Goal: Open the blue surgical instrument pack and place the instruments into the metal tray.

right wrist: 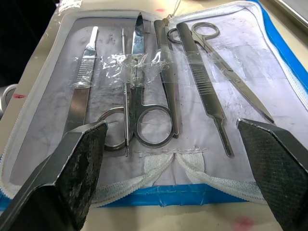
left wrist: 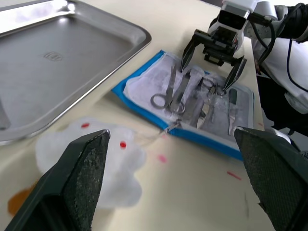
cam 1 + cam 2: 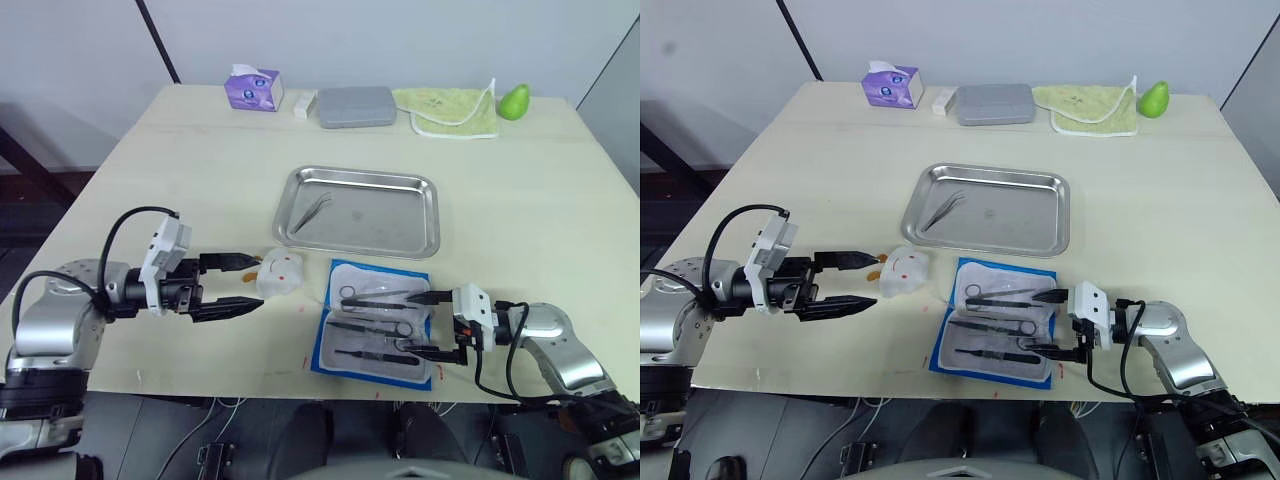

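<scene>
the blue surgical instrument pack (image 3: 374,332) lies open on the near part of the table (image 3: 540,200), just near of the metal tray (image 3: 360,209), its whitish inner sheet facing up. the instruments (image 1: 159,91) lie side by side on that sheet, held down by strips of clear tape: scissors, forceps, a slim probe and a flat handle can be told apart in the right wrist view. one slender tool (image 3: 314,210) already lies in the left part of the tray, apart from the rest

the right gripper (image 3: 432,323) sits at the right edge of the pack with its two black fingers spread wide, one towards the far side and one towards the near side of the pack; it holds nothing, and whether the tips touch the sheet cannot be told. the left gripper (image 3: 245,284) is over the table to the left of the pack, fingers wide apart and empty, pointing right at a small white pad (image 3: 281,270) with red and orange spots that lies just left of the pack

along the far edge of the table stand a purple tissue box (image 3: 252,88), a matte grey case (image 3: 356,106), a pale green cloth (image 3: 449,110) and a green pear (image 3: 514,101)
</scene>
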Available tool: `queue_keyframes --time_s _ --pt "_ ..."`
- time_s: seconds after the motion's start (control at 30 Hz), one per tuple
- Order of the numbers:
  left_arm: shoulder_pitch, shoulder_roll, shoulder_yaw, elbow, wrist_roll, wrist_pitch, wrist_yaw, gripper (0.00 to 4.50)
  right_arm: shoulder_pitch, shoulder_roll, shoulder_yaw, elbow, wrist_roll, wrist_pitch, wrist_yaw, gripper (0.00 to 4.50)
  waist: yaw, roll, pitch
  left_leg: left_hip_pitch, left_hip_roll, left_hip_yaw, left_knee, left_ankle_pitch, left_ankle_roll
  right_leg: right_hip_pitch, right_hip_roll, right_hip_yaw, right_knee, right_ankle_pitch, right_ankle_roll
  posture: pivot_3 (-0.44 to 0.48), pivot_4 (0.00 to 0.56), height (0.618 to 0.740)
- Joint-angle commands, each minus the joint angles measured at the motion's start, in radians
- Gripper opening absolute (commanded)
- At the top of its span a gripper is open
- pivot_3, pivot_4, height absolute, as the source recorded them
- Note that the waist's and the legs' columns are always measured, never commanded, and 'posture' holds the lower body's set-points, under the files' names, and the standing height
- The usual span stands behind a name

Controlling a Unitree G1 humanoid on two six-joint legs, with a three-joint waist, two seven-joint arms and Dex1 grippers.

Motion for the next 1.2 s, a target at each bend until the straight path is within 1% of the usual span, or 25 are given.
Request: queue_keyframes --time_s 0.03,0.2,0.27,0.33,0.37,0.47,0.53,0.67,0.73,0.8,1.0,1.2 --pt "-0.020 -0.002 -0.010 -0.109 -0.024 0.031 0.043 4.44 0.041 -0.028 0.017 0.050 -0.040 0.046 0.004 4.50 0.002 0.000 0.000 0.000 0.000 0.000 0.000 0.000 0.000 0.000 0.000 0.000 0.000 0.000 0.000 0.000 0.150 0.740" --pt "-0.105 -0.041 -0.104 -0.204 0.018 0.096 0.164 4.44 0.035 -0.026 0.014 0.047 -0.037 0.052 0.003 4.50 0.009 0.000 0.000 0.000 -0.001 0.000 0.000 0.000 0.000 0.000 0.000 0.000 0.000 0.000 0.000 0.000 0.150 0.740" --pt "-0.157 -0.062 -0.142 -0.223 0.005 0.173 0.217 4.44 0.031 -0.024 0.014 0.046 -0.036 0.055 0.002 4.50 0.010 0.000 0.000 0.000 -0.001 0.000 0.000 0.000 0.000 0.000 0.001 0.001 0.000 0.000 0.000 0.000 0.150 0.740" --pt "-0.214 -0.096 -0.198 -0.234 0.012 0.215 0.250 4.44 0.031 -0.022 0.014 0.043 -0.037 0.058 -0.002 4.50 0.011 0.000 0.000 0.000 -0.001 0.000 0.000 0.000 0.000 0.000 0.001 0.000 0.000 0.000 0.000 0.000 0.150 0.740" --pt "-0.236 -0.115 -0.222 -0.234 0.027 0.212 0.266 4.21 0.032 -0.021 0.013 0.040 -0.036 0.060 -0.004 4.50 0.011 0.000 0.000 0.000 -0.002 0.000 0.000 0.000 0.000 0.000 0.001 0.000 0.001 0.000 0.000 0.000 0.150 0.740" --pt "-0.265 -0.137 -0.275 -0.234 0.060 0.200 0.276 3.16 0.036 -0.018 0.014 0.029 -0.037 0.065 -0.011 4.50 0.009 0.000 0.000 0.000 -0.002 0.000 0.000 0.000 0.000 0.001 0.002 0.001 0.001 0.000 0.000 0.000 0.150 0.740" --pt "-0.279 -0.150 -0.310 -0.227 0.097 0.186 0.300 2.07 0.040 -0.017 0.014 0.023 -0.036 0.068 -0.016 4.50 0.009 0.001 0.001 0.000 -0.002 0.000 0.000 0.000 0.000 0.000 0.002 0.001 0.000 0.000 0.000 0.000 0.150 0.740" --pt "-0.322 -0.188 -0.389 -0.187 0.157 0.196 0.332 2.07 0.050 -0.015 0.012 0.009 -0.032 0.076 -0.027 4.50 0.014 0.001 0.001 0.000 -0.002 0.000 0.000 0.000 0.000 0.000 0.003 0.001 0.000 0.000 0.000 0.000 0.150 0.740" --pt "-0.340 -0.222 -0.450 -0.142 0.214 0.150 0.331 2.07 0.059 -0.015 0.015 0.002 -0.035 0.077 -0.032 4.50 0.013 0.001 0.001 0.000 -0.002 -0.001 0.001 0.000 0.000 0.001 0.002 0.000 0.000 0.000 0.000 0.000 0.150 0.740" --pt "-0.354 -0.251 -0.484 -0.110 0.250 0.132 0.340 2.07 0.064 -0.014 0.015 -0.006 -0.035 0.081 -0.037 4.50 0.012 0.001 0.001 0.001 -0.002 0.000 0.001 0.000 0.000 0.001 0.003 0.001 0.000 0.000 0.000 0.000 0.150 0.740" --pt "-0.375 -0.285 -0.547 -0.050 0.348 0.070 0.350 2.07 0.071 -0.018 0.013 -0.018 -0.032 0.087 -0.047 4.50 0.012 0.001 0.001 0.000 -0.002 -0.001 0.001 0.000 0.000 0.001 0.003 0.001 0.000 0.000 0.000 0.000 0.150 0.740" --pt "-0.394 -0.315 -0.578 -0.012 0.395 0.044 0.345 2.07 0.070 -0.017 0.012 -0.019 -0.033 0.090 -0.050 4.50 0.013 0.001 0.001 0.000 -0.002 0.000 0.001 0.000 0.000 0.001 0.003 0.001 0.000 0.000 0.000 0.000 0.150 0.740"
